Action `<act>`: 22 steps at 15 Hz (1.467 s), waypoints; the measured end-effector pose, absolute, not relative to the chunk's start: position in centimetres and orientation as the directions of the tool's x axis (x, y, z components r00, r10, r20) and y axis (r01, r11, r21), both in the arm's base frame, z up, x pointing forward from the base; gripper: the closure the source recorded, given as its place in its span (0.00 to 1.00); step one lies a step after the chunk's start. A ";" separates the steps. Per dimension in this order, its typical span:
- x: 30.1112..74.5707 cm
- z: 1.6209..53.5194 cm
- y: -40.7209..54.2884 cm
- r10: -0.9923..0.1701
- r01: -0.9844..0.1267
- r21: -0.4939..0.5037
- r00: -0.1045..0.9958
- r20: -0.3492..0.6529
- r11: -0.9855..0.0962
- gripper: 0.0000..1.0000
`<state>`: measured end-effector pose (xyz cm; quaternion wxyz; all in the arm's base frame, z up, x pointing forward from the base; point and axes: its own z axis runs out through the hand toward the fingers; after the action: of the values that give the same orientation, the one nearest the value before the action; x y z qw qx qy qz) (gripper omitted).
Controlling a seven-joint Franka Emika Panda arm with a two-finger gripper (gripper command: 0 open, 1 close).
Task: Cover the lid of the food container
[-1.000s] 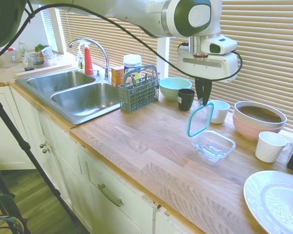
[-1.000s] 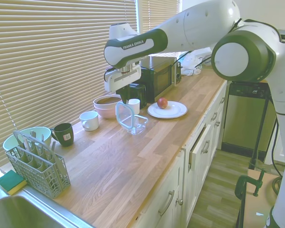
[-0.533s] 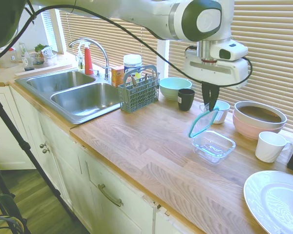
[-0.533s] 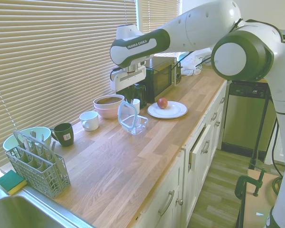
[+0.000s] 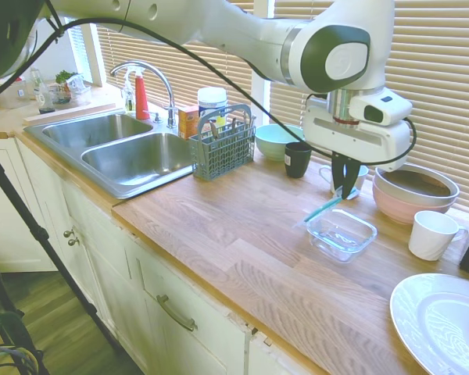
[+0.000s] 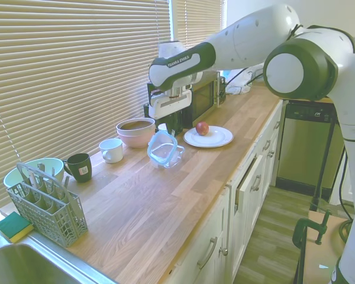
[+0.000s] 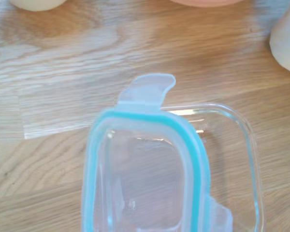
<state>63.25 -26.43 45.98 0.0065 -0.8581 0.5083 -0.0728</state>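
Observation:
The lid (image 5: 325,208), clear with a teal rim, hangs tilted over the left part of the food container (image 5: 342,233), a clear glass dish on the wooden counter. My gripper (image 5: 346,190) is shut on the lid's far edge, just above the dish's back rim. In the second exterior view the lid (image 6: 161,145) leans over the container (image 6: 170,156) under the gripper (image 6: 173,130). The wrist view shows the lid (image 7: 140,179) overlapping the container (image 7: 246,145), offset to one side, with one snap tab sticking out.
A pink bowl (image 5: 416,190) and a white mug (image 5: 432,234) stand right of the dish, with a white cup (image 5: 358,173) just behind the gripper. A dark mug (image 5: 297,158), mint bowl (image 5: 280,141), cutlery basket (image 5: 223,144) and sink (image 5: 133,152) lie left. A white plate (image 5: 442,320) sits at the front right.
The gripper has moved over toward the pink bowl and come down. The lid has swung from nearly upright to a slant above the dish.

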 end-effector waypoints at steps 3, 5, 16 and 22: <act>62.2 44.9 -28.3 -0.883 -0.877 -0.109 0.461 0.090 -0.469 1.00; 61.6 44.1 -29.4 -0.887 -0.878 -0.122 0.457 0.073 -0.463 1.00; 60.8 37.9 -34.8 -0.903 -0.892 -0.165 0.429 -0.018 -0.420 1.00; 61.9 41.6 -35.3 -0.895 -0.879 -0.177 0.446 0.022 -0.442 1.00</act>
<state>61.89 -35.28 41.61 0.0699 -0.8473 0.5234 -0.0563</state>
